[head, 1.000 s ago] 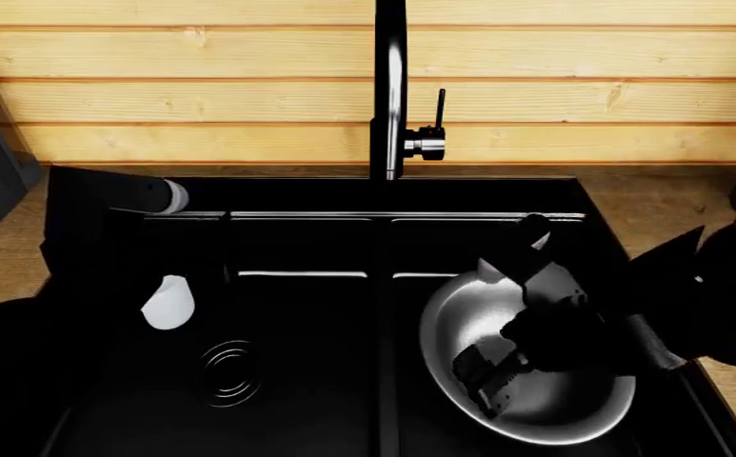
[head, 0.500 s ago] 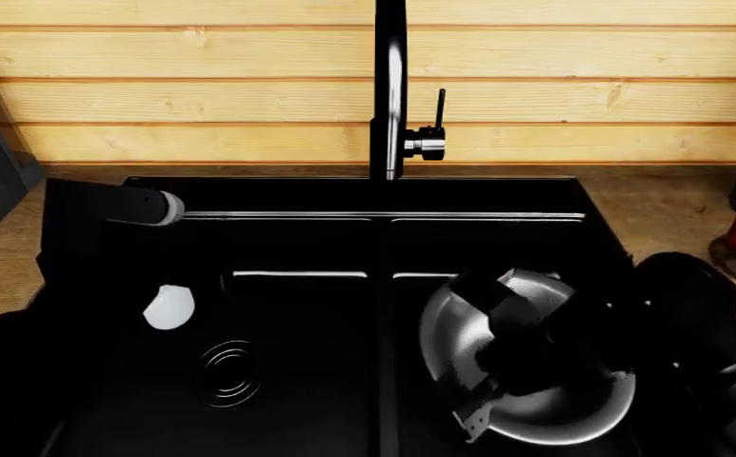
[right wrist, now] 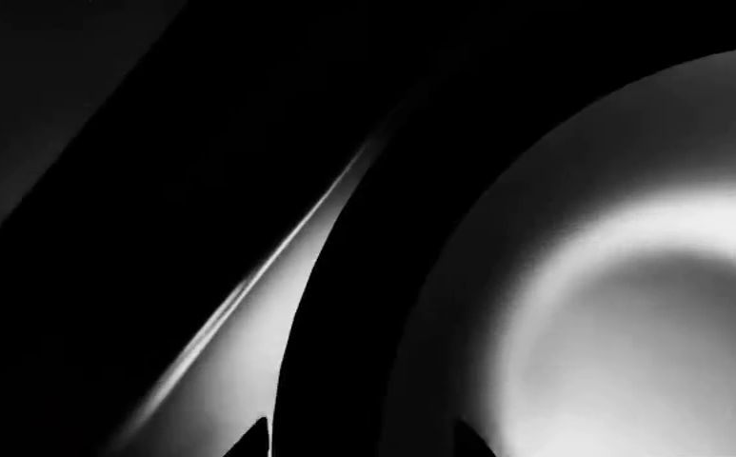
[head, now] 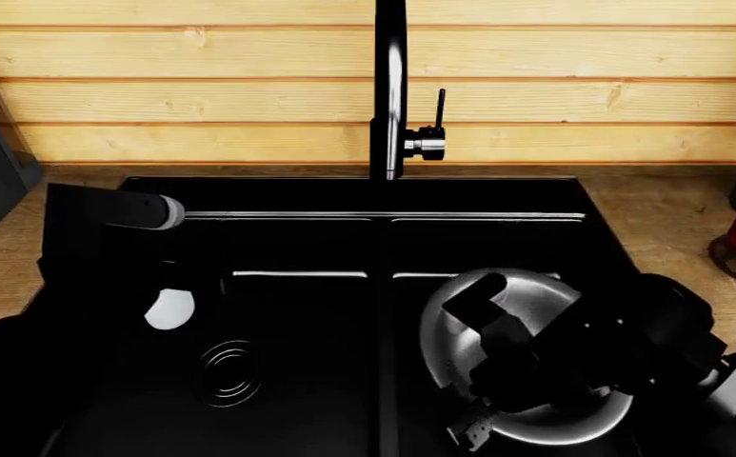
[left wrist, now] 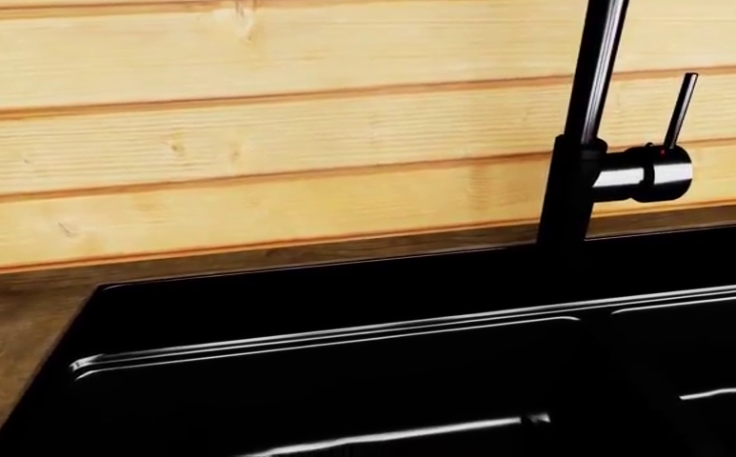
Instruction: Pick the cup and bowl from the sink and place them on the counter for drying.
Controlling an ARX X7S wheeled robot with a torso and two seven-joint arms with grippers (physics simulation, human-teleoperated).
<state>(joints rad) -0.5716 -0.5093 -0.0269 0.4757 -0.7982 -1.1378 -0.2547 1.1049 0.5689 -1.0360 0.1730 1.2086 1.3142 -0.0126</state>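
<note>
Right pincer (head: pixel 469 367) — grip unclear — over bowl (head: pixel 539 419), faucet (head: pixel 390 90) behind.

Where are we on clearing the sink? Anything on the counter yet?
Nothing is out yet. The bowl sits in the sink's right basin with the right gripper low over it; whether it has a grip is unclear. The cup waits in the left basin beside the left arm. Both must go onto the counter.
</note>
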